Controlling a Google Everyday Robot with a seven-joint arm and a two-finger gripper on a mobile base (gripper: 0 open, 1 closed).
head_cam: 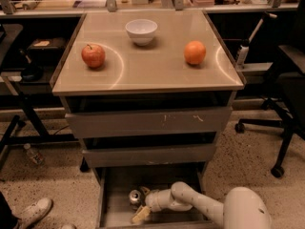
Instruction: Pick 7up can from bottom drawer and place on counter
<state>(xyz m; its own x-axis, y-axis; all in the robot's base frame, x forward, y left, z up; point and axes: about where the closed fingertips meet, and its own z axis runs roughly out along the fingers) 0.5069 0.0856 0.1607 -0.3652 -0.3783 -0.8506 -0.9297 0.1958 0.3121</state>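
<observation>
The 7up can stands upright on the floor of the open bottom drawer, left of its middle, with its silver lid showing. My gripper reaches into the drawer from the right on the white arm. It is open, with one finger behind the can and the tan finger in front of it. The can sits at the fingertips. The tan counter lies above the drawers.
On the counter are a red apple, a white bowl and an orange. Two upper drawers are partly pulled out. An office chair stands right. A plastic bottle and a shoe lie left.
</observation>
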